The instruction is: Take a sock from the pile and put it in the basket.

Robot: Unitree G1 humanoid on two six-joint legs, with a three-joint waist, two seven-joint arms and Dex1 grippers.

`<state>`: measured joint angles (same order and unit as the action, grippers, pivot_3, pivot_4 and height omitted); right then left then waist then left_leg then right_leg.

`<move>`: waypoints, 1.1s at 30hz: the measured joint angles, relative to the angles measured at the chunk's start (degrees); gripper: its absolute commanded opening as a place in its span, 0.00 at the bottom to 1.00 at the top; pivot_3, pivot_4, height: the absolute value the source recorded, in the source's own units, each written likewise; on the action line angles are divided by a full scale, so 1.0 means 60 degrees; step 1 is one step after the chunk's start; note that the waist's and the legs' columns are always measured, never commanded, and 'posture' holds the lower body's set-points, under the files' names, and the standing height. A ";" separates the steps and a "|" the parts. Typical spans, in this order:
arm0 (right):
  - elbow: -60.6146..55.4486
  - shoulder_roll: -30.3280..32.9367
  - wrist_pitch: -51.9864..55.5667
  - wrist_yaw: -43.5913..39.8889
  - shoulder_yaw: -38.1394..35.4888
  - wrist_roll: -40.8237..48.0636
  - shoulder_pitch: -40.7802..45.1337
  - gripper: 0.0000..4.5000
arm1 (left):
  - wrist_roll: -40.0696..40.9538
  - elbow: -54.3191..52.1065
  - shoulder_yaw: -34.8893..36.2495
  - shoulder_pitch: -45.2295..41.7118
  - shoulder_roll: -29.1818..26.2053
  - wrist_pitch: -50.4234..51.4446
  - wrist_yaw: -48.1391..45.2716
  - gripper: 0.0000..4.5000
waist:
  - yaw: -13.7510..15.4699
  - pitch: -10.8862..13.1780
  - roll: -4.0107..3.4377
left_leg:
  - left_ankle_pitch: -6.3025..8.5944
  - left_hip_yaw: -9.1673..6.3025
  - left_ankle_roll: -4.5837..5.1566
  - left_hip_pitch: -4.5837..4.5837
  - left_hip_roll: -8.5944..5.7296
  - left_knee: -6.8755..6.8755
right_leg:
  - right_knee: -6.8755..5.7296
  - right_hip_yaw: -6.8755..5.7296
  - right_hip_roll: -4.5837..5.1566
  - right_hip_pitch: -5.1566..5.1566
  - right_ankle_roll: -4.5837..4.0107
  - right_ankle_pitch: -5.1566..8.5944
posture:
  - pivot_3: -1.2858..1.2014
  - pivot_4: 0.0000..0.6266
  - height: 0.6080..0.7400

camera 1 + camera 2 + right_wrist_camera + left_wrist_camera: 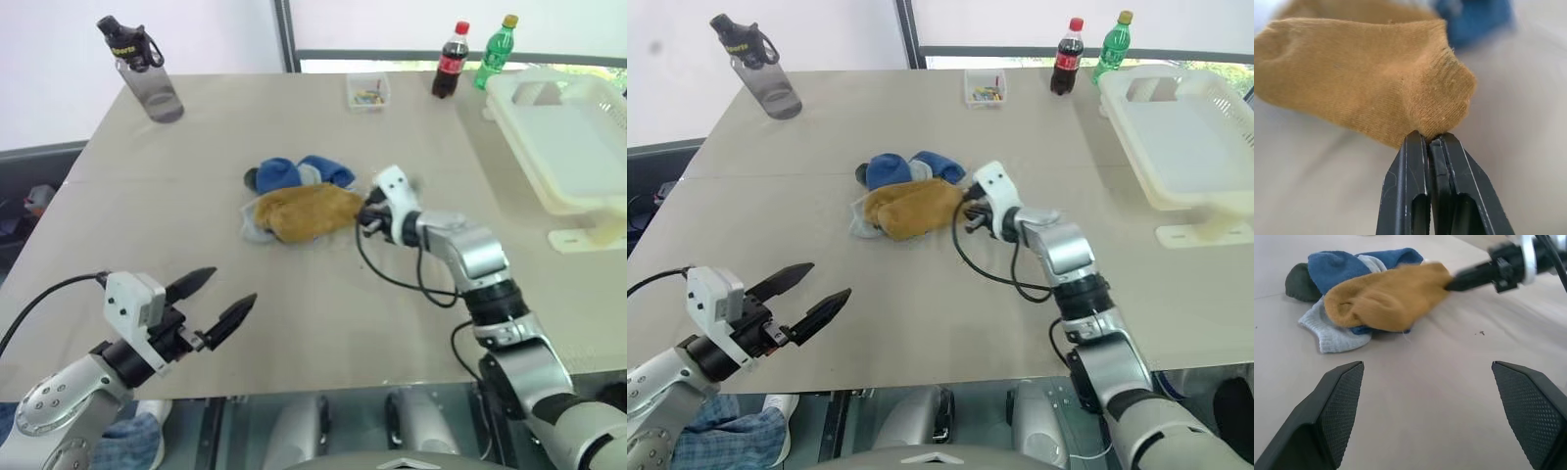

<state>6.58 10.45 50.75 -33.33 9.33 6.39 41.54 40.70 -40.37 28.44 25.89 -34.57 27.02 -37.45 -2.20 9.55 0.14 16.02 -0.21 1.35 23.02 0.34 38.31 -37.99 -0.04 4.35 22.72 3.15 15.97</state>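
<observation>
Partly hidden, pile (294, 201) — right tool (1430, 142) pinches mustard sock (1361, 73); left tool (223, 299) gapes.

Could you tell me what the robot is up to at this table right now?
The right gripper has pinched shut on the edge of the mustard sock, which lies on top of the pile of blue and grey socks in the middle of the table. The sock has not been lifted clear yet. The left gripper hovers open over the near side of the table, holding nothing. The basket sits at the far right, with no sock in it.
</observation>
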 measured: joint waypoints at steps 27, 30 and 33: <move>-0.5099 0.5024 0.2780 -0.1223 -0.1617 0.2646 -0.4347 0.03 | 0.0149 0.0341 -0.0449 -0.0563 -0.0700 0.0169 -0.1067 1.00 | 0.0361 -0.0033 0.0056 | 0.0025 -0.0031 0.0051 -0.0045 0.0002 0.0021 | 0.0018 -0.0049 -0.0052 -0.0086 0.0000 0.0002 | 0.52 0.24 1.00; -0.5349 0.5209 0.2777 -0.1178 -0.1826 0.2810 -0.4731 0.03 | 0.0210 0.0566 -0.0785 -0.0796 -0.0948 0.0252 -0.1511 1.00 | 0.0400 -0.0037 0.0060 | 0.0025 -0.0036 0.0051 -0.0053 0.0002 0.0022 | 0.0019 -0.0065 -0.0054 -0.0095 0.0000 0.0002 | 0.52 0.24 1.00; -0.5588 0.5408 0.2783 -0.1179 -0.2038 0.2978 -0.5084 0.03 | 0.0201 0.0788 -0.1048 -0.1080 -0.1188 0.0261 -0.1920 1.00 | 0.0454 -0.0038 0.0060 | 0.0025 -0.0037 0.0051 -0.0053 0.0002 0.0023 | 0.0020 -0.0067 -0.0055 -0.0096 0.0000 0.0002 | 0.52 0.24 1.00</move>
<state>-26.95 42.90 67.45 -40.41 -2.90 24.26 11.04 41.91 -35.64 22.15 19.41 -41.70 28.59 -48.97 0.53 9.32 0.50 16.17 -0.43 1.65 22.70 0.35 38.45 -37.87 -0.44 4.02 22.14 3.15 15.98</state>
